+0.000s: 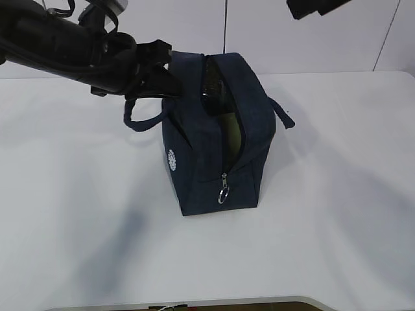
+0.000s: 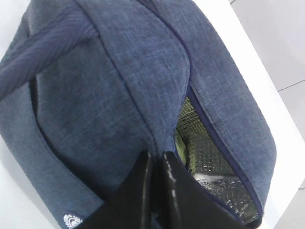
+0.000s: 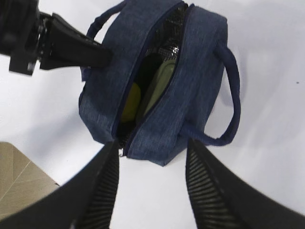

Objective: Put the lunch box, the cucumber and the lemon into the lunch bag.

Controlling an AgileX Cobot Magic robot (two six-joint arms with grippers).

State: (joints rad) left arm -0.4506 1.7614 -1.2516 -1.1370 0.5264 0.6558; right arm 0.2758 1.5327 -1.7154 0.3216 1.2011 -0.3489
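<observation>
The navy lunch bag (image 1: 217,142) stands upright in the middle of the white table, its top zipper open and the silver ring pull (image 1: 224,195) hanging at the front. My left gripper (image 1: 167,72) is shut on the bag's left top flap (image 2: 143,95), holding the opening apart. From above, the lunch box's pale green lid (image 3: 159,86) stands on edge inside the bag (image 3: 200,62), with the yellow lemon (image 3: 129,102) beside it. The cucumber is hidden. My right gripper (image 3: 152,148) hangs open and empty high above the bag.
The white table (image 1: 337,214) spreads round the bag on all sides. Its front edge (image 1: 194,303) runs along the bottom of the exterior view. The bag's two loop handles (image 3: 233,95) hang out to either side. Brown floor (image 3: 19,181) shows past the table's edge.
</observation>
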